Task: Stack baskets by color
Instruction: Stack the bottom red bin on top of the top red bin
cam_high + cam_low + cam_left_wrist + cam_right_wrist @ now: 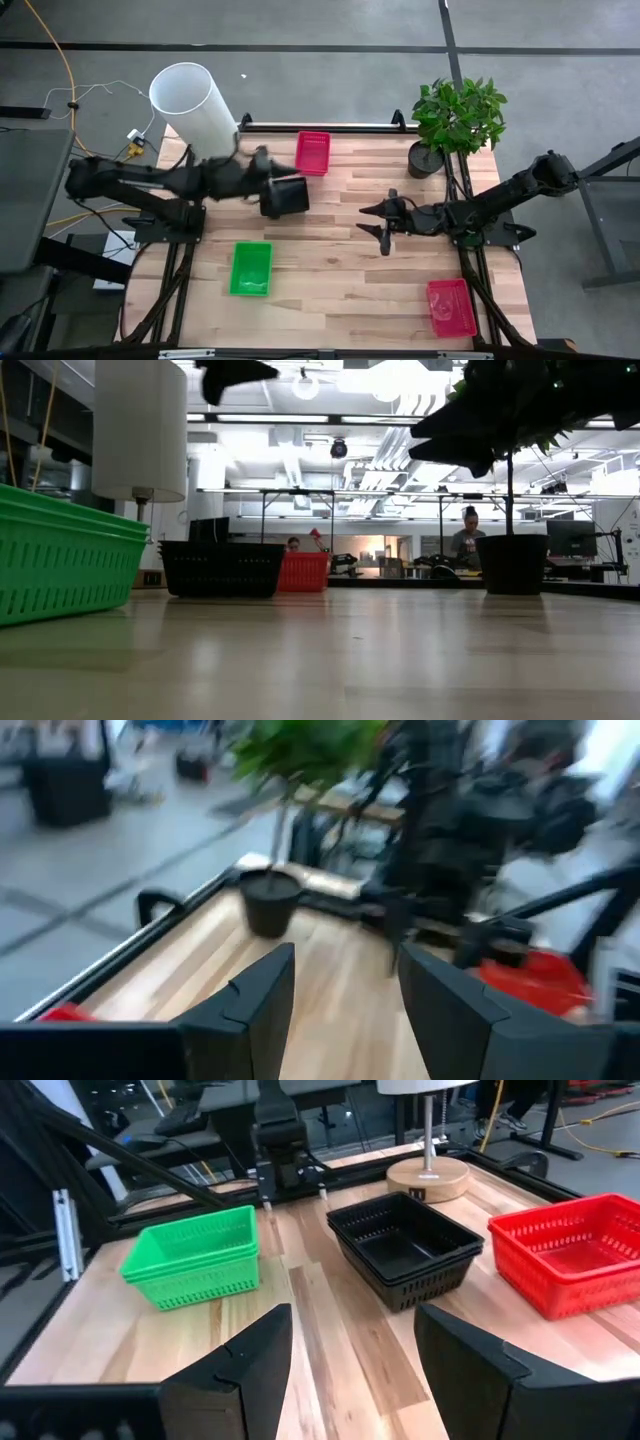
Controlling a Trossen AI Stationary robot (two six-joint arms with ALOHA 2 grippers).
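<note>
Baskets [405, 1245] in black sit nested as one pile near the middle-back of the table [340, 280], and the pile looks set slightly askew to the table edge in the overhead view. Green baskets [250, 268] are already stacked at the front left. What you have left is red: one red basket [313, 151] sits at the back edge just beside the black pile, the other red basket [451, 307] at the front right corner, well apart from it.

Your left gripper [272, 178] hovers at the black pile with its fingers spread and nothing between them. If you pull that arm away low, a finger could catch the rim and drag the pile into the red basket next to it.

Your right gripper [378, 222] waits mid-table, jaws wide and empty. Whichever red basket you carry, the journey crosses most of the table. A thin perforated wall gives a poor hold, so a shallow pinch may let it tilt or drop. The plant pot [427, 160] and white cylinder [190, 102] both stand near the back, so watch your elbows there.
</note>
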